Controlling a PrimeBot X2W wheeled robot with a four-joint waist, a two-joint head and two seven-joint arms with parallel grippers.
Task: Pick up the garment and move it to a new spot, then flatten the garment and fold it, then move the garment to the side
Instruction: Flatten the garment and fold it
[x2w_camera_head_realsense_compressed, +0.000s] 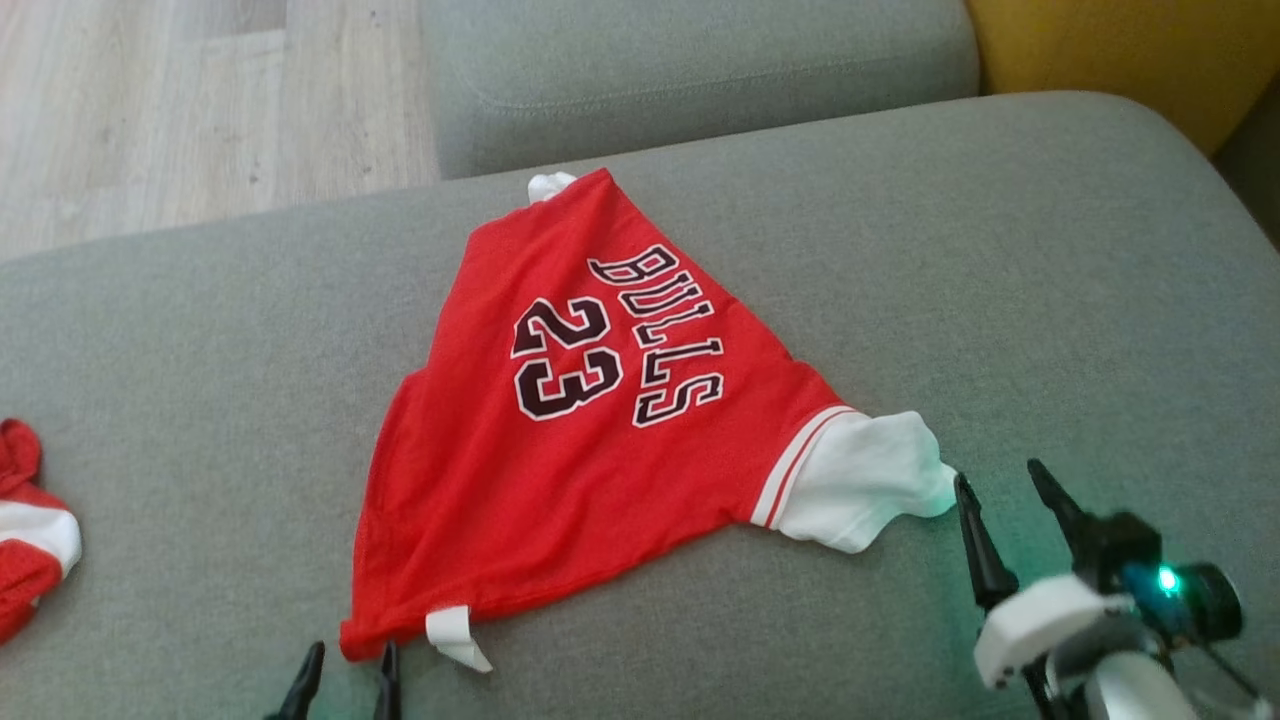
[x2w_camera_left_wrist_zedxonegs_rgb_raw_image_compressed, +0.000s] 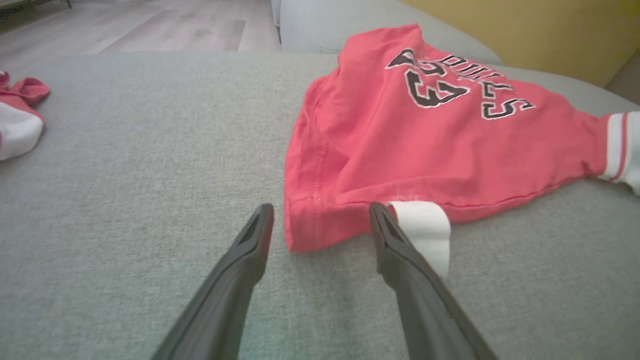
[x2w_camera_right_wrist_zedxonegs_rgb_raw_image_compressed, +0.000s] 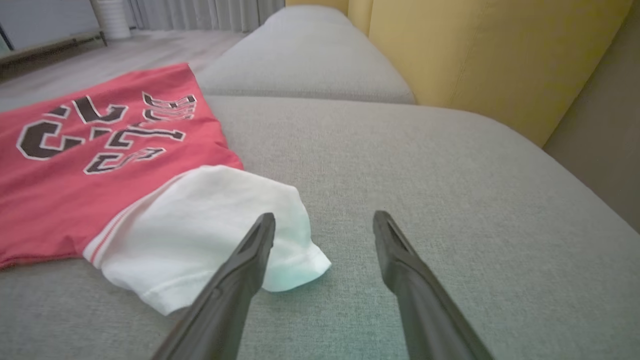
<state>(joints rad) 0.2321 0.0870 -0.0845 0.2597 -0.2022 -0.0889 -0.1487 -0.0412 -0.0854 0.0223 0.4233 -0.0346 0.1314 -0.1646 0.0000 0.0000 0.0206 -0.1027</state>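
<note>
The garment (x2w_camera_head_realsense_compressed: 560, 430) is a red jersey marked BULLS 23 with white sleeves, lying spread in a rough triangle on the grey sofa cushion (x2w_camera_head_realsense_compressed: 1000, 260). My left gripper (x2w_camera_head_realsense_compressed: 345, 658) stands open at the jersey's near left corner; in the left wrist view the open left gripper (x2w_camera_left_wrist_zedxonegs_rgb_raw_image_compressed: 320, 215) has that red corner (x2w_camera_left_wrist_zedxonegs_rgb_raw_image_compressed: 320, 220) between its tips, just beyond them, with a white tag (x2w_camera_left_wrist_zedxonegs_rgb_raw_image_compressed: 425, 230) beside the right finger. My right gripper (x2w_camera_head_realsense_compressed: 1000, 485) is open just right of the white sleeve (x2w_camera_head_realsense_compressed: 865, 480). In the right wrist view the open right gripper (x2w_camera_right_wrist_zedxonegs_rgb_raw_image_compressed: 324, 222) has that sleeve's end (x2w_camera_right_wrist_zedxonegs_rgb_raw_image_compressed: 210, 225) by its left finger.
Another red and white garment (x2w_camera_head_realsense_compressed: 25, 530) lies crumpled at the cushion's left edge. A second grey cushion (x2w_camera_head_realsense_compressed: 690, 70) sits behind, a yellow backrest (x2w_camera_head_realsense_compressed: 1130, 50) at the upper right, and wooden floor (x2w_camera_head_realsense_compressed: 180, 100) at the upper left.
</note>
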